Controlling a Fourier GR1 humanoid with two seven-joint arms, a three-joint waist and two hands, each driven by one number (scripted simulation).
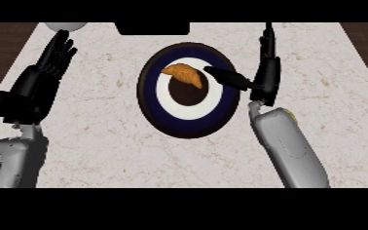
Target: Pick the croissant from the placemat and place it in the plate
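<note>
Golden-brown, crescent-shaped croissant (182, 74) on round navy-and-white placemat (151, 107), just left of right robot hand (266, 78), spread open, holding nothing.

I see the counter (101, 119) lit evenly and fairly brightly from above. A soft grey shadow lies on it just right of the left forearm (11, 163). The placemat (154, 97) stays dark and dull, its blue ring without shine.
</note>
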